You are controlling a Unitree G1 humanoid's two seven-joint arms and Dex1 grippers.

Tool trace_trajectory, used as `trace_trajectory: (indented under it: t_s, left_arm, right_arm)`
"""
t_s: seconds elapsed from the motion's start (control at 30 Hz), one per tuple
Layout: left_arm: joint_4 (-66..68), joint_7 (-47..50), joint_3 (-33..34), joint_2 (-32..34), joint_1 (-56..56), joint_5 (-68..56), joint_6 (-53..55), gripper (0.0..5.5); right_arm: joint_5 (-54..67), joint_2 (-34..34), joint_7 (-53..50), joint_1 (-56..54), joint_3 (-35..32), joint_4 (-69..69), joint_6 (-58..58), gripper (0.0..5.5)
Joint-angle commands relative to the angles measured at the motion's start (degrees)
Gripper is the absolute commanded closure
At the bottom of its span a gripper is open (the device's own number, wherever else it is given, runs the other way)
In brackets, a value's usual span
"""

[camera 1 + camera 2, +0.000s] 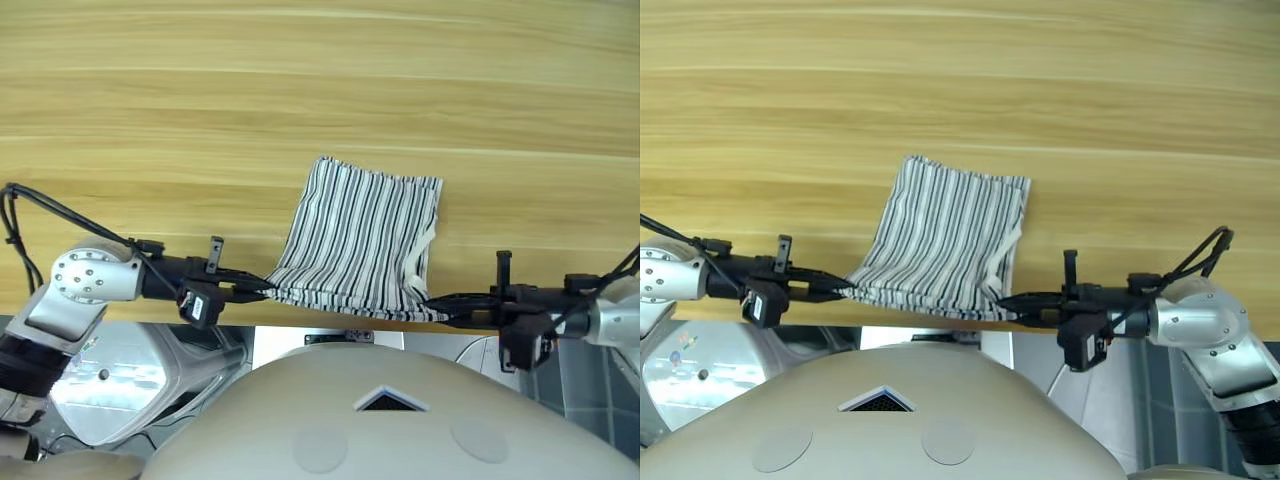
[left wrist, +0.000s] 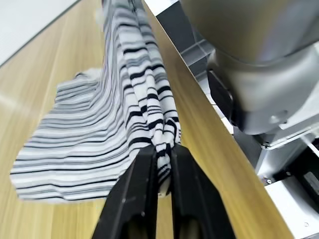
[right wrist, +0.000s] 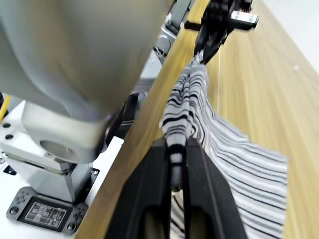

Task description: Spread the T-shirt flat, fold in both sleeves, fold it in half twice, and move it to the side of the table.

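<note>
While the striped T-shirt (image 1: 362,235) is lying as a compact, already narrowed panel at the near edge of the tabletop (image 1: 300,90), its near edge is being gripped at both corners. The left tool (image 1: 266,287) is being held clamped on the near-left corner, and the right tool (image 1: 430,300) on the near-right one. In both wrist views the fabric is being bunched into a thick wad between closed fingers (image 2: 149,164), so several layers are judged to be caught rather than just the top one. The near edge is being stretched between the two tools just off the tabletop rim, while the far edge is being left resting on the wood. The cloth is judged light, soft and limp: it is sagging and creasing between the grips, no shape is being held on its own, and slip on smooth wood is likely. Corner grips are considered the right hold here. Equal tension from both sides is advised, or the layers are being risked to shear and skew. A half-fold is judged to be the step in hand.
</note>
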Motion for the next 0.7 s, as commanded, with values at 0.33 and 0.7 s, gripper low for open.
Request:
trace_trajectory:
  t_s: [0.33, 0.7]
  left_arm:
    - [-3.42, -1.23, 2.2, -1.49, -0.32, -4.06, 1.52, 5.29]
    - [2.09, 0.39, 2.01, -11.96, -11.24, -2.01, 5.25, 5.29]
  right_arm:
    - [-6.04, 3.11, -0.85, -3.0, -0.99, 3.66, 3.28, 5.41]
    - [-6.63, 5.11, -1.75, -4.94, -1.63, 4.42, 4.21, 5.41]
